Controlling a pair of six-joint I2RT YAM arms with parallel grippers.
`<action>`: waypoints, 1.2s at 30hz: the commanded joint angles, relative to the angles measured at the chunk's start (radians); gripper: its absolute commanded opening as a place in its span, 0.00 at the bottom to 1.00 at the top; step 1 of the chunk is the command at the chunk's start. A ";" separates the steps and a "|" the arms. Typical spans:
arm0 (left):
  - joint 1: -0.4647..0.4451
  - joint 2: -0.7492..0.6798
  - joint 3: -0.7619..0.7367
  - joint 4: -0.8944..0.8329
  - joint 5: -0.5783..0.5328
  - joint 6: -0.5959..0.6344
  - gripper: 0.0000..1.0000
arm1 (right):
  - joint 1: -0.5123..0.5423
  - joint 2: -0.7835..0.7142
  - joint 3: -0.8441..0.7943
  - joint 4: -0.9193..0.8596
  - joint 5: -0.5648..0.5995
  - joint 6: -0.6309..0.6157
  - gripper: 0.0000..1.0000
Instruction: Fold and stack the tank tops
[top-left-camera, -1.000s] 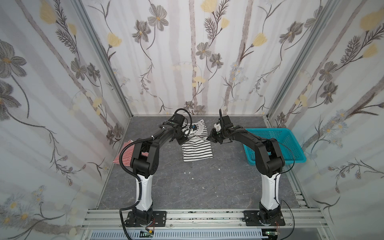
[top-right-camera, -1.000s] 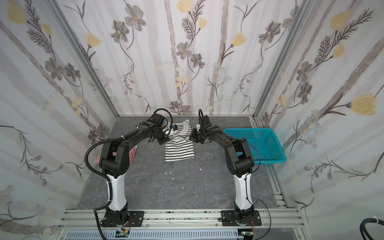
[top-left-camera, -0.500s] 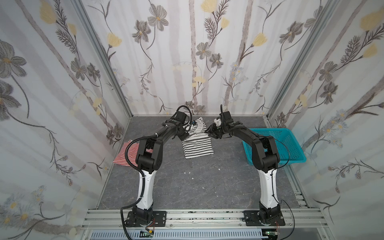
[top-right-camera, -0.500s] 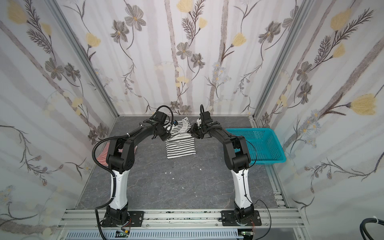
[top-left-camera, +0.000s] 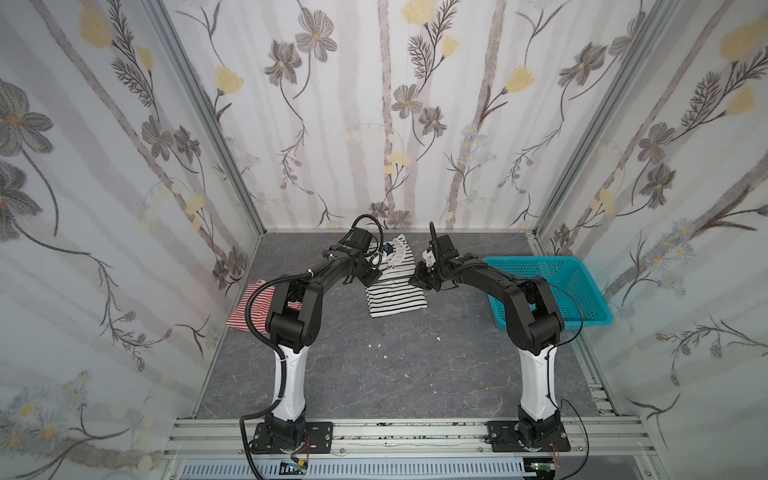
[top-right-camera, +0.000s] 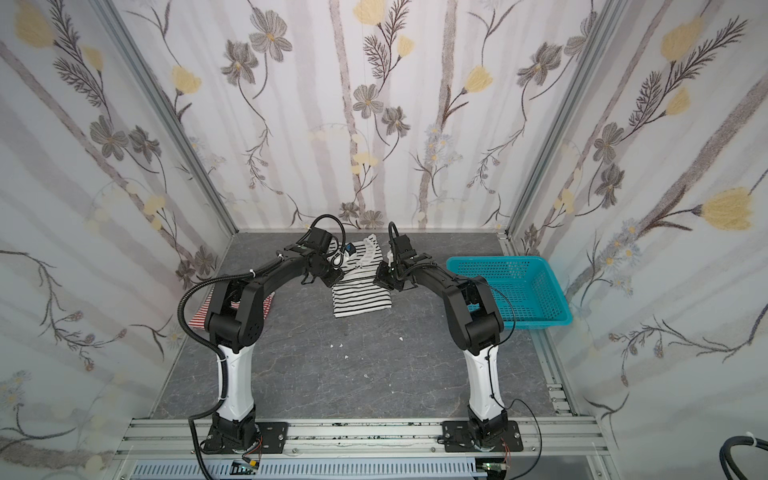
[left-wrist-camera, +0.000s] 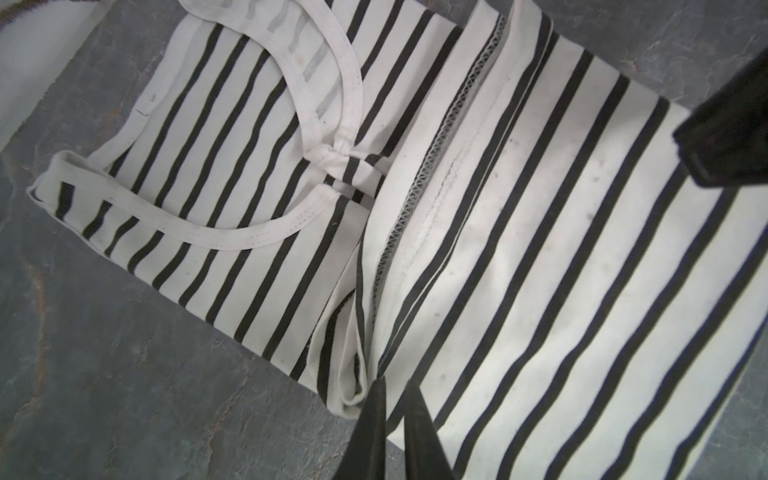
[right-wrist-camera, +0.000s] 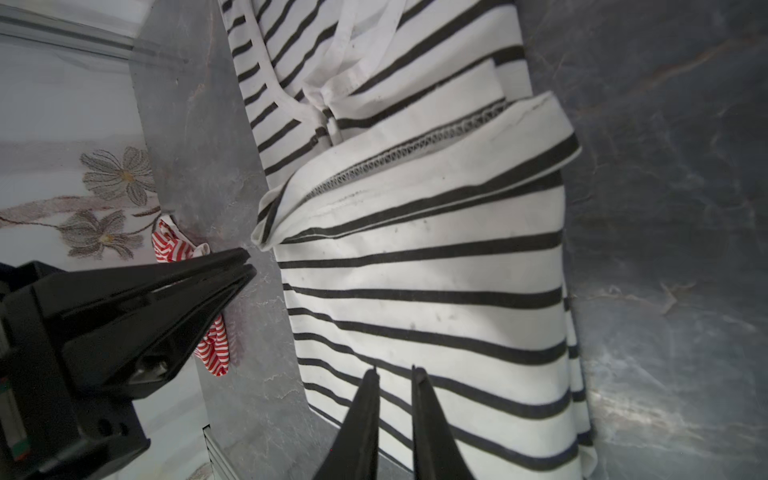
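Now both end effectors — left (left-wrist-camera: 392, 380), right (right-wrist-camera: 395, 374) — hover over black-and-white tank top (top-left-camera: 397, 297).

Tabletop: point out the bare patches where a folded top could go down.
Widest bare stretch of the table: between the two arm bases, in front of the black-and-white tank top. Crowded: the back middle, where both grippers flank that top; the red-and-white tank top fills the left edge, the basket the right.

black-and-white tank top (left-wrist-camera: 519, 257): soft matt knit cloth, overlocked seam. tabletop (top-left-camera: 415, 365): grey stone-look, faint sheen. basket (top-right-camera: 515, 286): turquoise plastic mesh. fingers (right-wrist-camera: 361, 424): black glossy plastic.
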 joint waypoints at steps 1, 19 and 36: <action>0.001 0.036 0.027 0.017 0.018 -0.010 0.12 | 0.010 -0.034 -0.042 0.036 0.041 0.004 0.17; 0.053 0.153 0.088 0.047 -0.097 -0.004 0.15 | 0.021 -0.150 -0.232 0.122 0.058 0.034 0.32; 0.052 -0.177 -0.189 0.118 -0.021 -0.050 0.40 | 0.022 -0.173 -0.513 0.581 -0.128 0.262 0.48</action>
